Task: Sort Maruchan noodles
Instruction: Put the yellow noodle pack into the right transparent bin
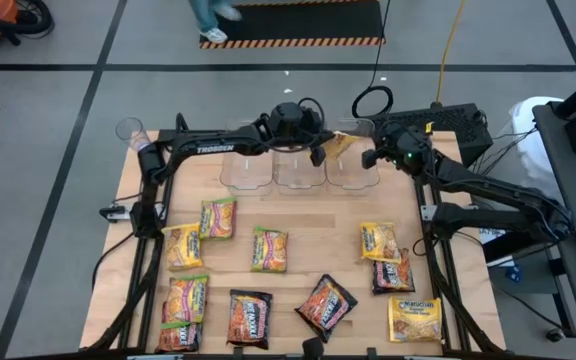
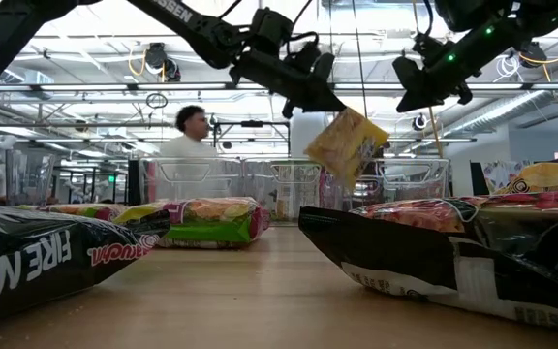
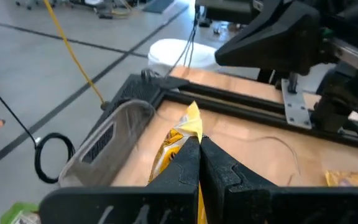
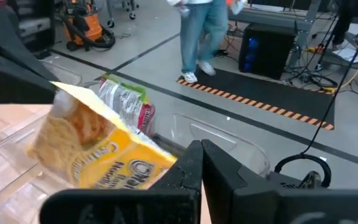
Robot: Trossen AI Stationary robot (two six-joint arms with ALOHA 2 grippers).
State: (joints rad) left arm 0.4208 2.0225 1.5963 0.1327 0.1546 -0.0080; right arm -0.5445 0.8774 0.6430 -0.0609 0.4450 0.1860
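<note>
Taking the row of three clear bins (image 1: 299,170) at the far side of the wooden surface (image 1: 308,215) as the landmark, the nearest things lie along the edge farthest from it. These are a dark packet (image 1: 249,317) and another dark packet (image 1: 325,305), tilted. A yellow packet (image 1: 415,318) lies at the right corner, and a green-edged packet (image 1: 184,299) at the left overlaps another below it.

Closer to the bins, another green-edged packet (image 1: 269,249) lies roughly in front of the middle bin. A third green-edged one (image 1: 218,217) sits to its left, with an orange-yellow packet (image 1: 181,246) just beside it. On the right, a yellow packet (image 1: 379,241) touches a dark one (image 1: 393,270).

At the bins, the left tool (image 1: 320,152) hangs above the gap between the middle and right bins. Its fingers (image 3: 188,163) are closed tight on the corner of a yellow noodle packet (image 2: 345,143), which dangles tilted in the air over the right-hand bin, clear of the surface.

The right tool (image 1: 372,157) waits just right of that bin, near the dangling packet, fingers pressed together with nothing between them. One green-edged packet (image 4: 124,103) already rests inside a bin.

Beyond the surface a person (image 2: 191,136) stands on the floor.
</note>
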